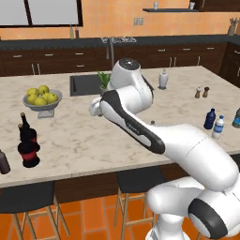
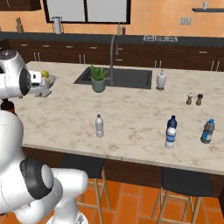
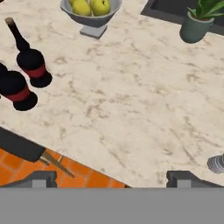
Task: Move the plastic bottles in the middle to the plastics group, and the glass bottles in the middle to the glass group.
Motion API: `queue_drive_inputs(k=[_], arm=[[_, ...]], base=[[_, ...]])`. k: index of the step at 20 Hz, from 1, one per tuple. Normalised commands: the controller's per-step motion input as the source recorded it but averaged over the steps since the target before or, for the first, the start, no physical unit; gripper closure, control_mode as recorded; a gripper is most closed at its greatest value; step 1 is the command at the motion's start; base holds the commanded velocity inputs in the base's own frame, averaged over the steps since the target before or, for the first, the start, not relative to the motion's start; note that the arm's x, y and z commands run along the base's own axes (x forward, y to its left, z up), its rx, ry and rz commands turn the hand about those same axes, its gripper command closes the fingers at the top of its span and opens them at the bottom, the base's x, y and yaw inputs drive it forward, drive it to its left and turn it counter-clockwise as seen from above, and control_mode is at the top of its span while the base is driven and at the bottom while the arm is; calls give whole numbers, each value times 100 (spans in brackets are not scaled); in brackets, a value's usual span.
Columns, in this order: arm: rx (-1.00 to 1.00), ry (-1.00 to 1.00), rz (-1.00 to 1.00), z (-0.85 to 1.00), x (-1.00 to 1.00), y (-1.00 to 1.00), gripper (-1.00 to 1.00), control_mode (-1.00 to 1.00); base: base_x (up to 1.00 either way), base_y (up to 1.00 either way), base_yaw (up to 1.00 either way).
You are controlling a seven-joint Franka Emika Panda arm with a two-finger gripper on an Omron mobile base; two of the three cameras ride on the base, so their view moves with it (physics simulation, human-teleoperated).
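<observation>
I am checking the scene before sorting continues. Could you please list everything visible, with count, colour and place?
black bottles: two, red bands, counter's left end
brown bottle: one, dark, beside them at the view's edge
plain water bottle: one, clear, white cap, counter middle
blue-label bottle: one, clear, right side, against the dark-blue bottle
teal bottle: one, dark, farther right
fruit bowl: one, grey, yellow fruit
potted plant: one, green, by sink
shakers: two, brownish, right
soap dispenser: one, white, by sink
gripper: open, above counter's front edge

My counter [image 2: 131, 118] is beige marble with brown veins. Two black bottles [image 3: 33, 61] wear red bands. The grey bowl [image 1: 43, 107] is full of yellow fruit [image 1: 41, 96]; there's a green plant [image 2: 99, 73] in a teal pot [image 3: 194, 28] and a dark-blue bottle [image 2: 172, 122].
</observation>
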Motion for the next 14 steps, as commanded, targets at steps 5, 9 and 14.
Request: queue_drive_inputs(k=[5,9,14], arm=[[0,16,-27,-9,-21,-100,-100,-100],[8,8,-17,-26,0,-100,-100,-100],[2,11,-19,-8,-2,-100,-100,-100]], base=[[0,0,0],[0,0,0],[0,0,0]])
